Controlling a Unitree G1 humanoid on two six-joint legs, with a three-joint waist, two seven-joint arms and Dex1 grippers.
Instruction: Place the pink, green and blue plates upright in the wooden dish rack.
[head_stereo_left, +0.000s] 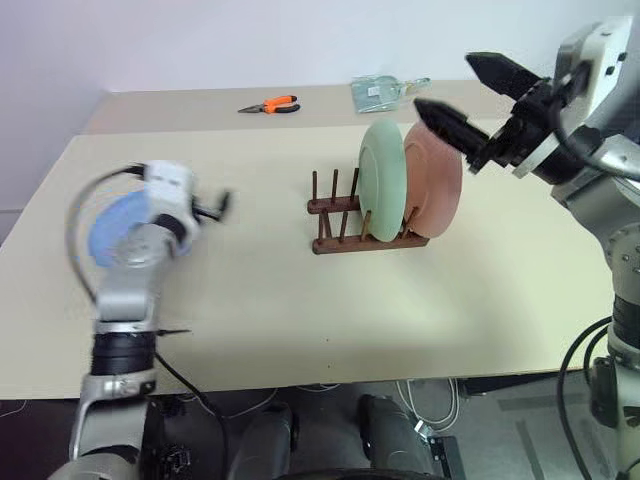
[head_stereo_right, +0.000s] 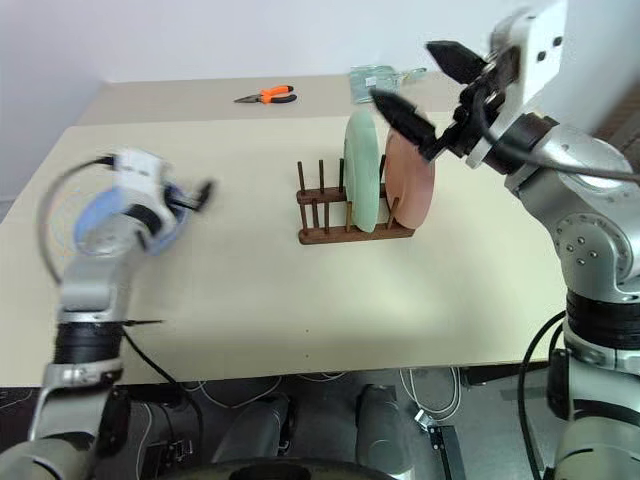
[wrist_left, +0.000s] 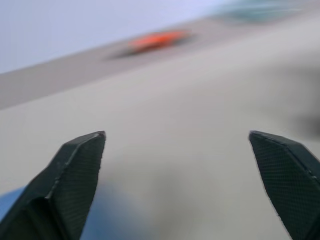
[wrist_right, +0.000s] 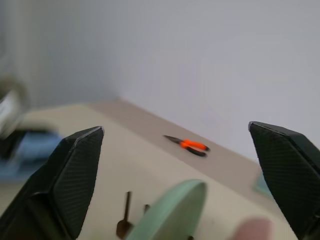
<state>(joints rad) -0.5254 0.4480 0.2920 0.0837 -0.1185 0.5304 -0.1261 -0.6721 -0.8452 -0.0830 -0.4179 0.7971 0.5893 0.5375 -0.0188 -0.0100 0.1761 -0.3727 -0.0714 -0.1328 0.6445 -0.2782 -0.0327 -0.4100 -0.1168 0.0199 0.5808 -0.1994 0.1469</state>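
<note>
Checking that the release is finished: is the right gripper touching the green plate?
Apart. In the right wrist view the right gripper has its jaws wide open, and the green plate stands below and between them with clear space on both sides.

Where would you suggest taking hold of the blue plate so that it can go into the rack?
The blue plate seems to lie flat on the table, partly hidden behind the open left gripper. Its thin rim is probably the only part two fingers can pinch, so I would grip the edge, coming in low from the robot's left side, and then tilt it upright for the wooden dish rack.
</note>
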